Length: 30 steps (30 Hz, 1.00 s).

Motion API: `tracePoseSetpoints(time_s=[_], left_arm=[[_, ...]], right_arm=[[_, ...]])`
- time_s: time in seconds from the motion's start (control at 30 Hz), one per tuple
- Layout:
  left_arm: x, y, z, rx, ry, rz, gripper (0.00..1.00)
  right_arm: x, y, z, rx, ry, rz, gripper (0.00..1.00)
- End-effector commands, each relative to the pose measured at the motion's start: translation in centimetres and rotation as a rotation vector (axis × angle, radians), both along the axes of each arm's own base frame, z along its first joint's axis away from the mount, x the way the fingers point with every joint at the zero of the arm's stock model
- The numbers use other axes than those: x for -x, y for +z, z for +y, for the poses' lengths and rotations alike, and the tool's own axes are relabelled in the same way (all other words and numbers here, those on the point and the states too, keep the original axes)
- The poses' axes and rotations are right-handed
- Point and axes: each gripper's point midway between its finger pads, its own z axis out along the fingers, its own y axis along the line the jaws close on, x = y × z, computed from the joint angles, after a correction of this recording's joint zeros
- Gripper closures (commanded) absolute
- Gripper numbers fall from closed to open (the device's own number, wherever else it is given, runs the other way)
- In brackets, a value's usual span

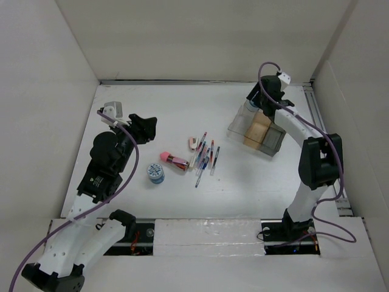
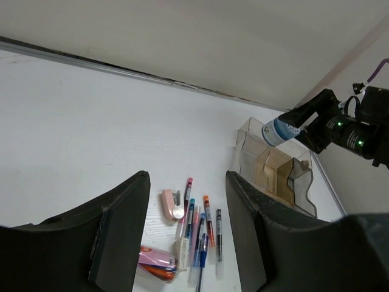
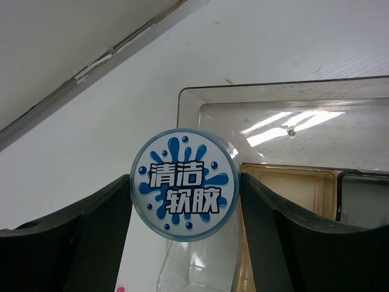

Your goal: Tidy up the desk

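The white desk [image 1: 182, 109] carries a loose heap of pens [image 1: 204, 158], a small pink stapler [image 1: 193, 143], a pink and red packet [image 1: 174, 160] and a round blue jar [image 1: 156, 173]. My left gripper [image 1: 146, 128] hovers left of the heap, open, with nothing between its fingers [image 2: 124, 225]; the pens [image 2: 197, 231] show below them. My right gripper [image 1: 260, 100] is at the back right, shut on a second round jar [image 3: 185, 176] with a blue and white label. It holds the jar over the left end of the clear compartment box [image 1: 258, 131].
White walls enclose the desk on three sides. A metal rail [image 1: 319, 115] runs along the right edge. The box [image 2: 276, 167] has a clear, a tan and a grey compartment. Both arm bases stand at the near edge.
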Motion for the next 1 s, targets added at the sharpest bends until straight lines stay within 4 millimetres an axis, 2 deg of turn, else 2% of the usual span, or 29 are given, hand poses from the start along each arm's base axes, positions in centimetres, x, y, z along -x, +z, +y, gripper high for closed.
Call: tracePoseSetpoints(time_s=[0.0,0.03,0.13,0.2,0.23,0.3,0.4,0.63,0.7,0.73,0.83,0.87,0.93,0.97], left_arm=[[-0.1,1.1,-0.1,0.017,-0.005,-0.036,0.51],[-0.2,0.9,-0.2,0.016,-0.007,-0.030,0.51],[-0.2,0.8,-0.3,0.011,-0.013,-0.023,0.51],[-0.1,1.0,-0.1,0.015,-0.004,-0.035,0.51],[-0.1,0.9,0.0,0.013,-0.002,-0.034,0.51],[-0.2,0.9,-0.1,0.010,-0.005,-0.028,0.51],[-0.1,0.9,-0.1,0.013,-0.007,-0.032,0.51],[-0.3,0.8,-0.1,0.006,-0.004,-0.031,0.51],[-0.3,0.8,-0.1,0.004,-0.004,-0.029,0.51],[-0.4,0.6,-0.2,0.002,-0.005,-0.024,0.51],[-0.3,0.8,-0.1,0.004,-0.004,-0.030,0.51],[-0.4,0.8,-0.2,0.005,-0.005,-0.031,0.51],[-0.6,0.6,-0.3,0.001,-0.005,-0.018,0.51],[-0.6,0.4,-0.3,0.001,-0.005,-0.012,0.51]], right_arm=[[-2.5,5.4,-1.0,-0.043,-0.019,-0.152,0.60],[-2.9,4.8,-0.8,-0.043,-0.015,-0.141,0.60],[-3.9,4.4,-2.3,-0.053,-0.030,-0.138,0.60],[-4.7,4.3,-2.0,-0.056,-0.017,-0.138,0.60],[-4.9,4.1,-2.6,-0.050,-0.030,-0.134,0.59],[-5.6,3.3,-2.6,-0.042,-0.033,-0.119,0.59],[-6.2,1.9,-2.9,-0.042,-0.036,-0.092,0.59],[-6.6,1.3,-2.9,-0.045,-0.037,-0.098,0.54],[-6.5,1.2,-3.1,-0.039,-0.051,-0.099,0.50],[-6.2,0.8,-3.2,-0.040,-0.058,-0.091,0.38],[-6.0,0.5,-3.0,-0.047,-0.044,-0.088,0.22],[-5.8,0.6,-3.0,-0.047,-0.042,-0.081,0.20],[-5.6,1.6,-2.1,-0.060,-0.017,-0.091,0.16],[-5.4,2.8,-2.0,-0.069,-0.009,-0.115,0.14]])
